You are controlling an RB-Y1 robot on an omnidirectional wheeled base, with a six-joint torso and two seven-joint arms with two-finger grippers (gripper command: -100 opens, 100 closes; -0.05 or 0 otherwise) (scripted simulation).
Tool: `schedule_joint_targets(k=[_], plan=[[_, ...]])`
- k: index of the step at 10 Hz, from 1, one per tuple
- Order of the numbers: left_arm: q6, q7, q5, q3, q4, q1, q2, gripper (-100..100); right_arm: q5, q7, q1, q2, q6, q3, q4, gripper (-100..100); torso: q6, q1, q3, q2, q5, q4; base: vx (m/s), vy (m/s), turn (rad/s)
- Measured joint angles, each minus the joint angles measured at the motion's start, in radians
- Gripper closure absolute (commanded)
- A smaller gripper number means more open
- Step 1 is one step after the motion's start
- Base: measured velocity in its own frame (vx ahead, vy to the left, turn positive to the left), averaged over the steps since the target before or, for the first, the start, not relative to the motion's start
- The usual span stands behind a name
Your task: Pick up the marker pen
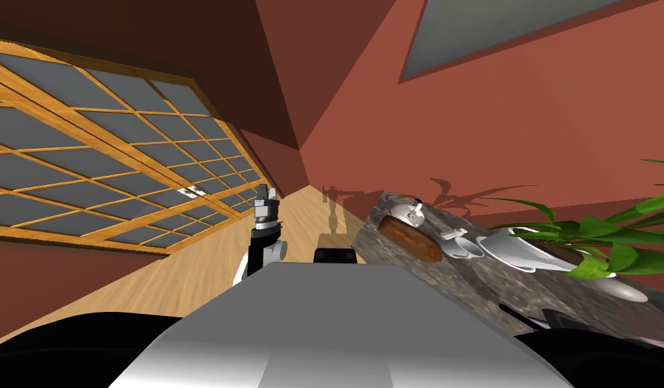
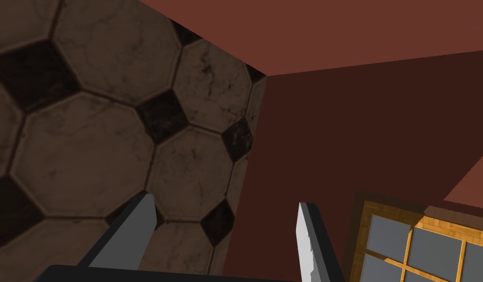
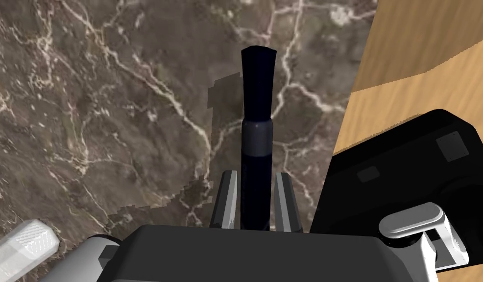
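Right pincer [image 3: 256, 177] clamps the dark marker [image 3: 256, 98] between its 2 fingers, over the marbled counter [image 3: 113, 122]. Left pincer [image 2: 226, 208] gapes, raised.

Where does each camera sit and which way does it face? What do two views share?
Head view: on the head, rolled, facing down and forward; left gripper raised, table at right.
Left wrist view: on the left hand, facing away from the table; own fingers open.
Right wrist view: on the right hand, facing the table; right gripper shut on the marker.
Shared: head and right wrist views show the table.
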Motion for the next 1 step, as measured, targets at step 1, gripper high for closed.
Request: schedule_joint_targets(k=[1], plan=[[0.0, 0.0, 0.0, 0.0, 0.0, 0.0, 0.0, 0, 0.0, -0.001, 0.0, -0.003, -0.002, 0.0, 0.0, 0, -0.001, -0.001, 0.001, 0.001, -0.001, 0.0, 0.002, 0.006, 0.006]])
